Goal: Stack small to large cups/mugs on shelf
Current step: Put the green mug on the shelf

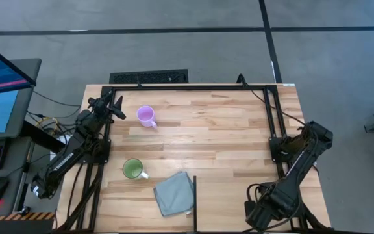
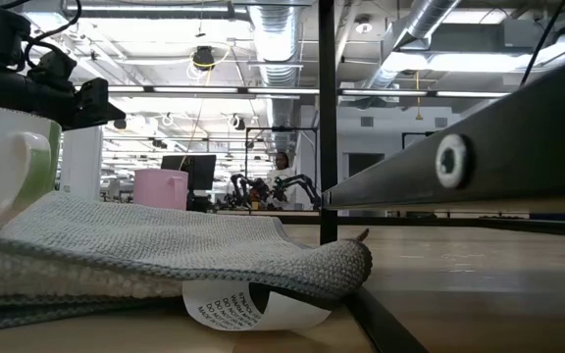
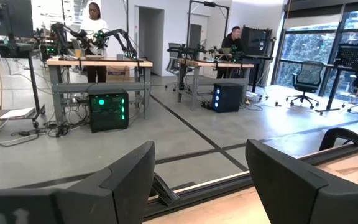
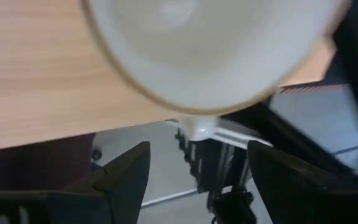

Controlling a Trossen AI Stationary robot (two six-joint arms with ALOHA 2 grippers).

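The lilac mug (image 1: pixel 146 116) stands upright on the wooden table (image 1: pixel 213 130) at the far left. The green mug (image 1: pixel 133 169) stands nearer the front, beside a grey cloth (image 1: pixel 174 193). The cream mug (image 4: pixel 210 50) shows only in the right wrist view, seen end on, on the wood near the table's right edge, with its handle (image 4: pixel 197 127) toward the camera. My right gripper (image 4: pixel 197 180) hovers open above it, fingers on either side of the handle and clear of it. My left gripper (image 3: pixel 201 180) waits open at the far left corner (image 1: pixel 114 104).
A black metal frame (image 1: pixel 273 110) runs along the table's far and right sides, with a post (image 2: pixel 329 118) near the front middle. The grey cloth (image 2: pixel 145 245) lies over a paper label (image 2: pixel 253 306). Bare wood lies across the table's middle.
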